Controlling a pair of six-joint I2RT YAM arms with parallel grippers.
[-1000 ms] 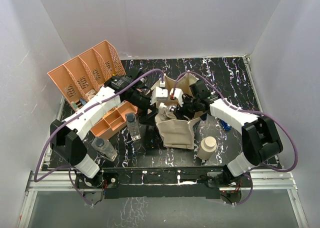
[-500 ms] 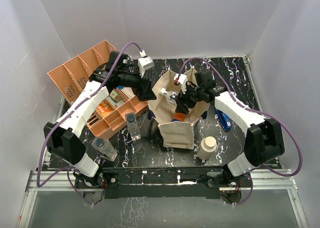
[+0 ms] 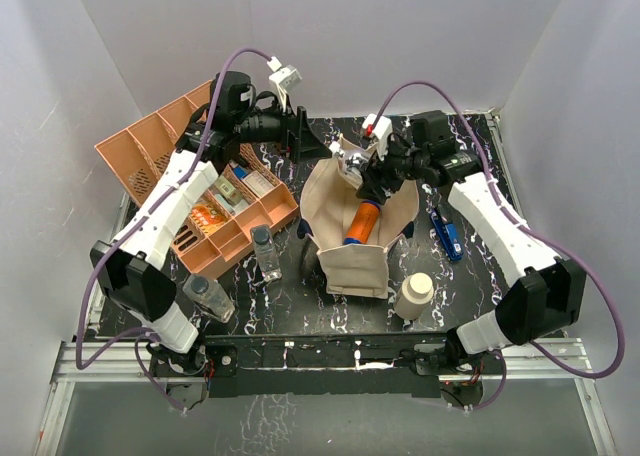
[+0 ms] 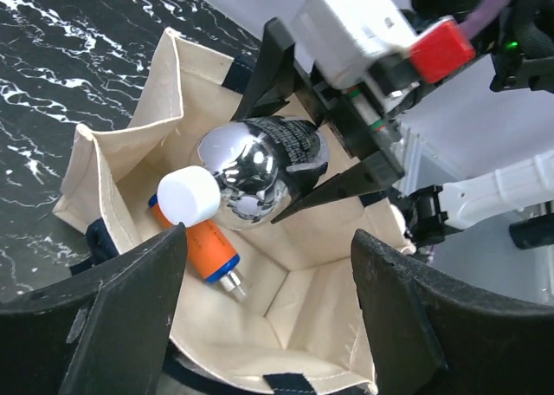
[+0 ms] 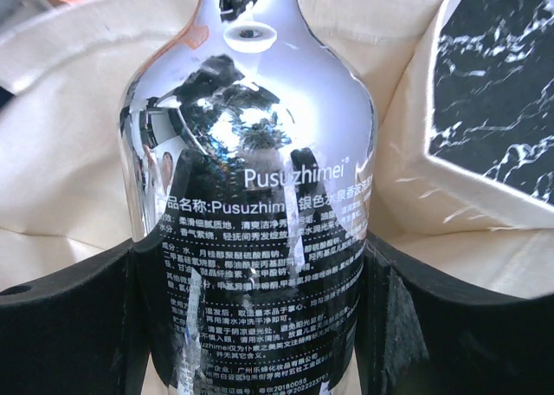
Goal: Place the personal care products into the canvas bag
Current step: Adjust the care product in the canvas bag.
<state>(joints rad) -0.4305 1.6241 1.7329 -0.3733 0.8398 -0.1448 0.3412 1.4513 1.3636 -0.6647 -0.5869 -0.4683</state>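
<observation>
The cream canvas bag (image 3: 352, 251) stands open in the middle of the table. An orange bottle (image 3: 361, 222) lies inside it, also seen in the left wrist view (image 4: 196, 244). My right gripper (image 3: 368, 181) is shut on a shiny silver bottle with a white cap (image 5: 251, 196) and holds it above the bag's open mouth; the left wrist view shows it too (image 4: 260, 174). My left gripper (image 3: 308, 141) is open and empty, raised above the bag's back left (image 4: 268, 308). A cream cylinder (image 3: 413, 296) and two clear dark-capped bottles (image 3: 266, 253) (image 3: 210, 298) stand on the table.
An orange perforated tray (image 3: 165, 146) with small packets lies at the left, below my left arm. A slim blue flat object (image 3: 447, 236) lies right of the bag. White walls close in the back and sides.
My left arm has lifted up and back away from the bag. My right gripper has risen with the silver bottle. The bag's mouth has opened and the orange bottle inside now shows.
</observation>
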